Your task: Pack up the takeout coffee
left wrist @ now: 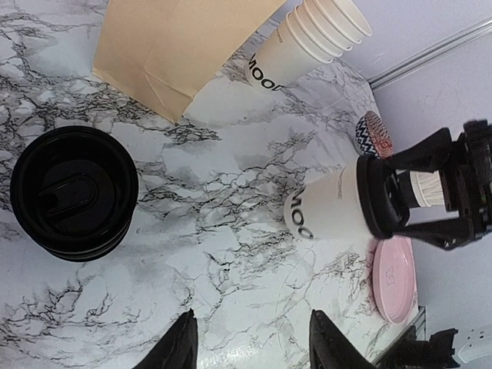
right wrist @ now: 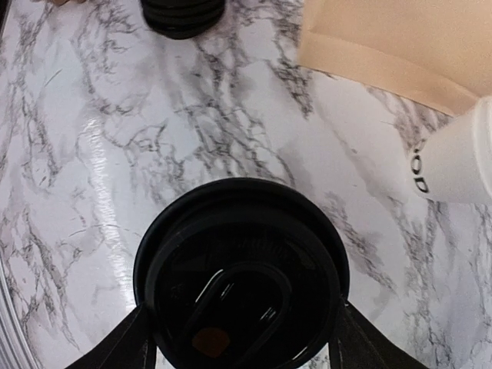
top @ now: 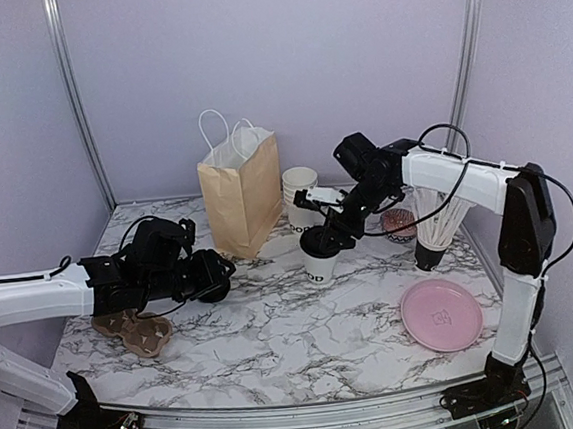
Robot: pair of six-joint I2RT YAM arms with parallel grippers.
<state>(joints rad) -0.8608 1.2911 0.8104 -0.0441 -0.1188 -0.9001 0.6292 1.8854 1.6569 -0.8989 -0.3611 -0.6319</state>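
Both fingers of the right hand (right wrist: 242,307) flank the black-lidded white paper takeout coffee (top: 320,264) upright beneath it, grip uncertain; the open left hand (left wrist: 254,319) lies farther.

Bag (top: 242,193) at centre back of table (top: 278,346). Cup stack (top: 301,195) just right of bag. Coffee (top: 320,265) before stack. Lids (left wrist: 74,192) left of coffee. Plate (top: 442,314) lower right.

You are seeing the left arm (top: 23,298) and right arm (top: 454,175) wearing white shells and black joints; black cables (top: 445,126) are looping toward the black right end effector (top: 324,239).
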